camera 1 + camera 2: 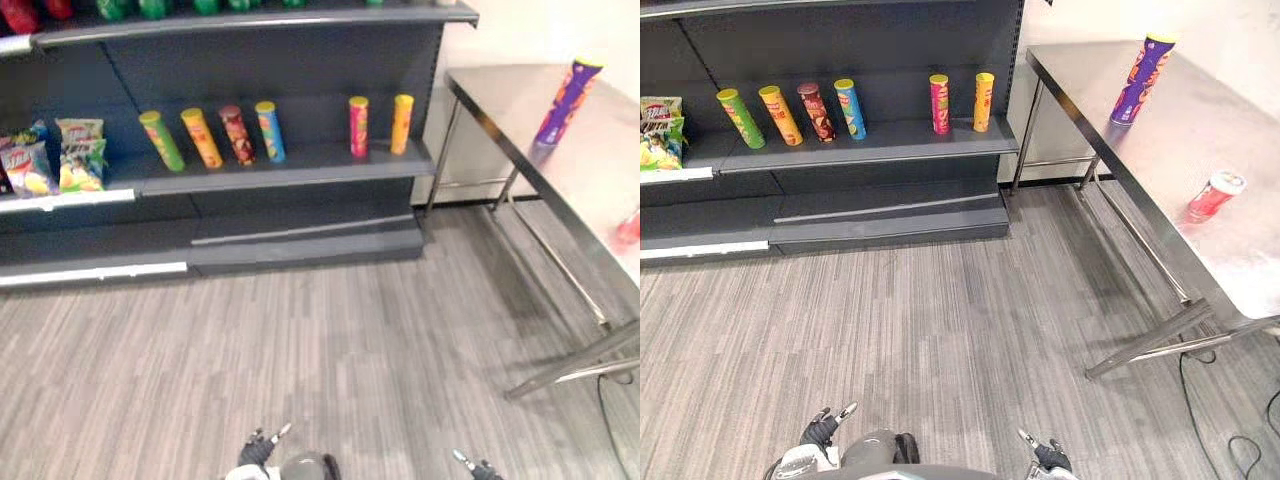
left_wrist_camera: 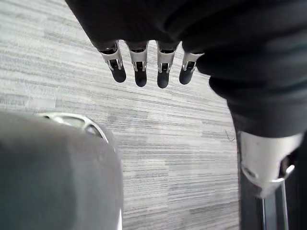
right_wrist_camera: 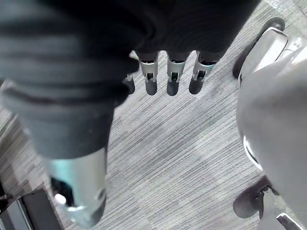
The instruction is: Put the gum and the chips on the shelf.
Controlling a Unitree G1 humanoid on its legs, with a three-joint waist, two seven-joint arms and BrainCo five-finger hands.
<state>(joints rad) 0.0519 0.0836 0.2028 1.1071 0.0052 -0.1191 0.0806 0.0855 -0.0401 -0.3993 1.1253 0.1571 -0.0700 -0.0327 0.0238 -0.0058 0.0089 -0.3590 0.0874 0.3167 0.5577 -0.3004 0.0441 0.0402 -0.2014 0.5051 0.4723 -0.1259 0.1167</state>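
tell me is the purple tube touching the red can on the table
Apart. The right eye view shows bare table between the purple tube and the red can.

The two head cameras are looking down from high up, facing a dark shelf (image 1: 300,170) ahead and a steel counter (image 1: 1200,130) on the right. Both are sharing the same stretch of grey floor (image 1: 330,340), with the right eye reaching further across the counter. Each wrist camera is looking from very close along its own hand, the left hand (image 2: 192,28) and the right hand (image 3: 168,24), pointing down past the fingers (image 2: 139,72) at that floor.
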